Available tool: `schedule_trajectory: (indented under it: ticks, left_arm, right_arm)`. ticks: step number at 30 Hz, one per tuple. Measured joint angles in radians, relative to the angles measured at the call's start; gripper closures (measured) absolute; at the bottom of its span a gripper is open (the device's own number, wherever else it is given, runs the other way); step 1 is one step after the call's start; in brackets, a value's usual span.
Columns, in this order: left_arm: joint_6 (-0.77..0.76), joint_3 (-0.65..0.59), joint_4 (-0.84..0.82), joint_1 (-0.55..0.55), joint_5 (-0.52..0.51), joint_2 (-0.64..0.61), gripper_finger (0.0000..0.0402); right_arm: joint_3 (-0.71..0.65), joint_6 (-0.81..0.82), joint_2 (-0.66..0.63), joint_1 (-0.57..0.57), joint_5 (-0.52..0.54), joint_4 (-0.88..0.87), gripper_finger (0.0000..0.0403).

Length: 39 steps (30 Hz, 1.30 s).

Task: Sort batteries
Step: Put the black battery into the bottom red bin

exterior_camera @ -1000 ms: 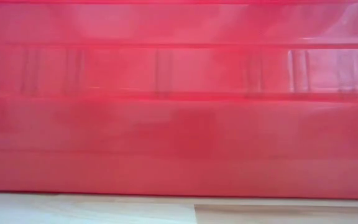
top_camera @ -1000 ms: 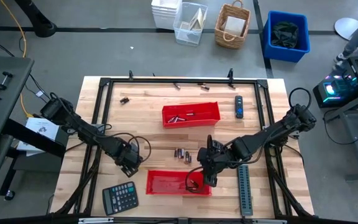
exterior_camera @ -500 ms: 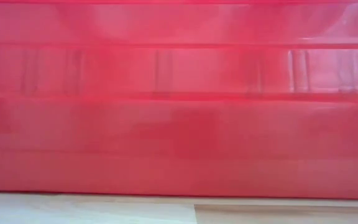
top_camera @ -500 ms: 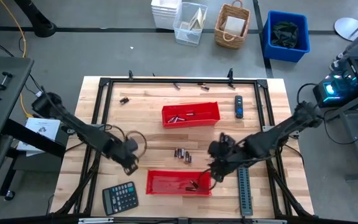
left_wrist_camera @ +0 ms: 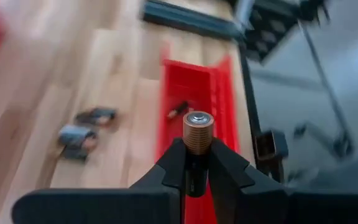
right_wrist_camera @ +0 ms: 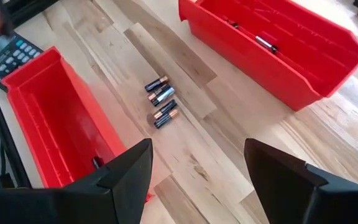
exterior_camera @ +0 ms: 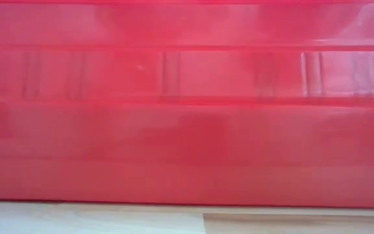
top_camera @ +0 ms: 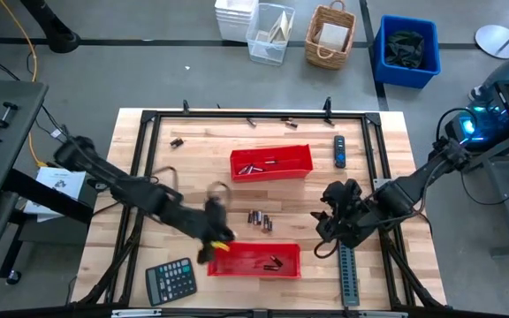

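Two red plastic trays on the pale slatted wooden table [top_camera: 387, 132]: far tray [top_camera: 271, 162] mid-frame, near tray [top_camera: 254, 260] lower centre. Small copper-topped cylinder batteries [top_camera: 259, 218] lie between them (some inside both trays). Dark button calculator [top_camera: 170, 281] sits lower left, long grey ridged strip [top_camera: 349, 272] lower right.

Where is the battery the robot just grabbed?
The copper-topped cylindrical battery sits pinched in the left gripper, seen from above over the left end of the near red plastic tray, just right of the black calculator.
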Motion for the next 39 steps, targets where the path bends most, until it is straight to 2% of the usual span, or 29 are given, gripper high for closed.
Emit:
schedule_trajectory:
  ticks: [4,8,12,16,19,22,26,29,33,36,39]
  left_arm:
    - [0.181,0.110,-0.043,0.000,0.081,0.176,0.0372]
    - [0.187,0.173,-0.043,0.003,0.144,0.284,0.0362]
    - [0.139,0.214,-0.058,0.003,0.153,0.345,0.0296]
    - [0.098,0.268,-0.106,0.012,0.184,0.352,0.0231]
    - [0.091,0.355,-0.300,0.029,0.183,0.352,0.0198]
    - [0.045,0.438,-0.538,0.058,0.043,0.326,0.0184]
    - [-0.033,0.413,-0.715,0.140,-0.190,0.224,0.0180]
    - [-0.049,0.308,-0.800,0.290,-0.181,0.125,0.0180]
    - [0.026,0.110,-0.813,0.622,-0.075,0.008,0.0179]
    - [0.083,0.005,-0.813,0.918,-0.016,-0.005,0.0179]
    - [0.184,-0.053,-0.780,1.159,-0.011,0.030,0.0179]
  right_arm:
    - [0.000,-0.002,0.000,0.000,-0.002,0.000,0.0153]
    - [0.000,-0.016,0.000,0.000,-0.020,0.000,0.0153]
    - [0.000,-0.058,0.000,0.000,-0.035,-0.002,0.0153]
    - [0.000,-0.103,0.000,-0.001,-0.031,-0.014,0.0153]
    - [0.000,-0.113,0.000,-0.001,-0.013,-0.014,0.0153]
    - [0.000,-0.087,0.000,-0.003,0.006,-0.016,0.0153]
    - [-0.001,-0.032,0.000,-0.047,-0.018,-0.015,0.0153]
    - [-0.002,-0.036,0.000,-0.085,-0.029,-0.008,0.0153]
    - [-0.002,-0.056,0.000,-0.135,-0.030,-0.006,0.0153]
    - [-0.002,-0.082,0.000,-0.185,-0.028,-0.002,0.0153]
    - [-0.002,-0.084,0.000,-0.247,-0.027,0.014,0.0153]
